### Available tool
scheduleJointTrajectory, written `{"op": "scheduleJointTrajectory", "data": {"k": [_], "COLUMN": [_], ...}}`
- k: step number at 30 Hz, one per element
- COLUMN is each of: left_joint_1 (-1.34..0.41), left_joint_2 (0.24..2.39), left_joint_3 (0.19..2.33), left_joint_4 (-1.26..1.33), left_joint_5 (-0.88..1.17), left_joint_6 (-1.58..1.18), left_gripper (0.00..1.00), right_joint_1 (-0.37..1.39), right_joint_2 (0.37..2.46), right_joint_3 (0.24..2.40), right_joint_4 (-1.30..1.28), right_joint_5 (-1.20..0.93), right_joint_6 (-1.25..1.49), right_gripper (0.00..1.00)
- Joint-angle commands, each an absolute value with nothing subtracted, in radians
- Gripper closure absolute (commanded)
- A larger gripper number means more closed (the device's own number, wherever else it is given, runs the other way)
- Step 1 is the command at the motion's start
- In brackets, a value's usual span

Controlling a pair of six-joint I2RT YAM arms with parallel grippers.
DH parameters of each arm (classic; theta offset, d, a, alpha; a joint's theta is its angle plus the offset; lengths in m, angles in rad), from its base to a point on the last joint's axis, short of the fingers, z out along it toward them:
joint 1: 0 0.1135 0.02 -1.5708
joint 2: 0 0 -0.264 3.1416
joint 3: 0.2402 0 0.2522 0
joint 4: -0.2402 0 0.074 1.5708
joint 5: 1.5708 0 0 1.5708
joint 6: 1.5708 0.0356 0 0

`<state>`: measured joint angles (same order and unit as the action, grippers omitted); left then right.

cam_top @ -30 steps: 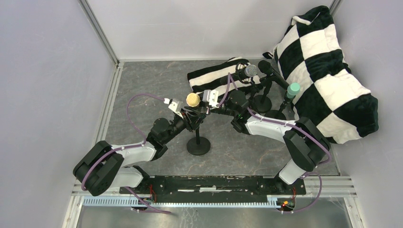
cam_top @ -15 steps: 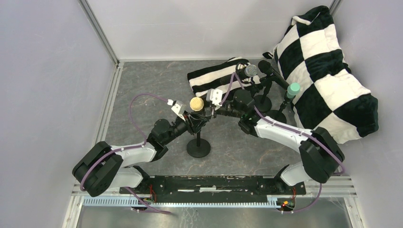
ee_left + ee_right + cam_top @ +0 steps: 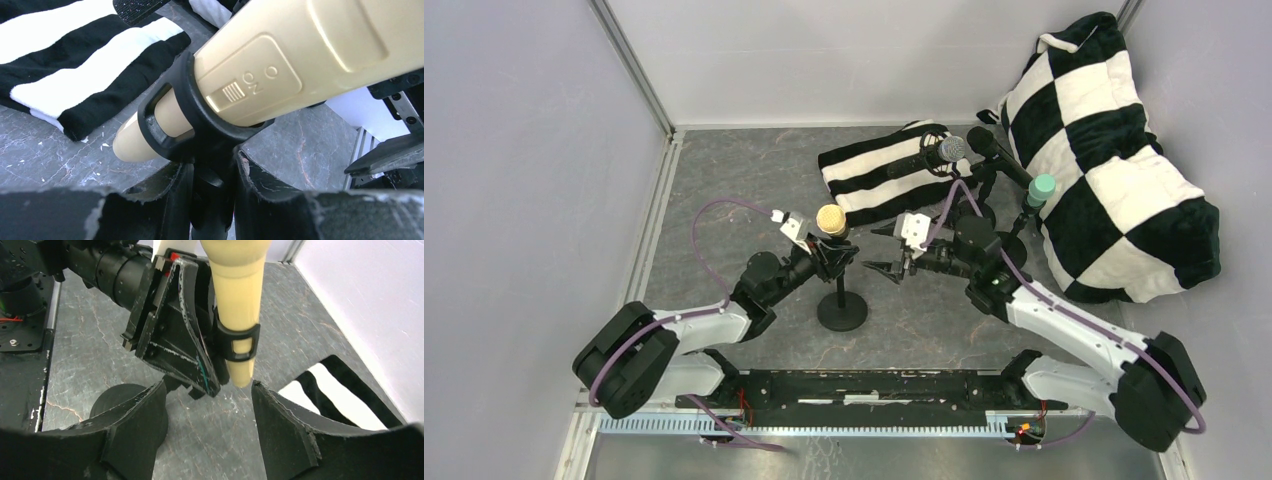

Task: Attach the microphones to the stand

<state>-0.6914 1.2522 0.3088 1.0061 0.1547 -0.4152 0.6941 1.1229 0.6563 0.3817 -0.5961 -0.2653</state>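
Observation:
The cream-yellow microphone (image 3: 830, 220) (image 3: 280, 65) (image 3: 237, 285) sits in the black clip (image 3: 200, 120) (image 3: 239, 342) of the near stand (image 3: 841, 308), its tail poking out below the clip. My left gripper (image 3: 834, 256) (image 3: 212, 172) is shut on the stand's neck just under the clip. My right gripper (image 3: 880, 250) (image 3: 209, 390) hangs open a short way to the right of the microphone, with nothing between its fingers. At the back right, the silver-mesh black microphone (image 3: 951, 150), another black microphone (image 3: 984, 140) and the mint green microphone (image 3: 1041, 188) rest on other stands.
A black-and-white striped cloth (image 3: 879, 170) lies behind the near stand. A large checkered pillow (image 3: 1124, 150) fills the back right corner. The near stand's round base (image 3: 117, 395) sits on the grey marble floor, and the rail (image 3: 864, 385) runs along the front.
My right gripper has opened, let go of the cream-yellow microphone and drawn back to the right. The left gripper has kept its hold on the stand.

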Motion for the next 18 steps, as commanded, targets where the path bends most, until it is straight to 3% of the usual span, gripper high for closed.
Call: {"op": "scheduleJointTrajectory", "data": {"k": [1,5,16,18], "left_joint_1": [-0.687,-0.688,-0.748,-0.757], "left_joint_2": [1.208,1.201,1.307,1.334], "left_joint_3": [0.340,0.380,0.374,0.382], "left_joint_4": [1.006,0.999,1.358,1.404], "left_joint_5": [0.123,0.116,0.066,0.065], "left_joint_6": [-0.387,-0.344,-0.132,-0.068], "left_gripper": [0.98,0.98,0.98,0.90], "right_joint_1": [0.696,0.696,0.695,0.696], "right_joint_2": [1.027,0.998,1.017,1.027], "right_joint_3": [0.595,0.544,0.403,0.404], "right_joint_4": [0.332,0.324,0.509,0.514], "right_joint_5": [-0.485,-0.405,-0.390,-0.392], "right_joint_6": [-0.255,-0.140,0.080,0.077], "right_gripper": [0.30,0.31,0.31,0.31]}}
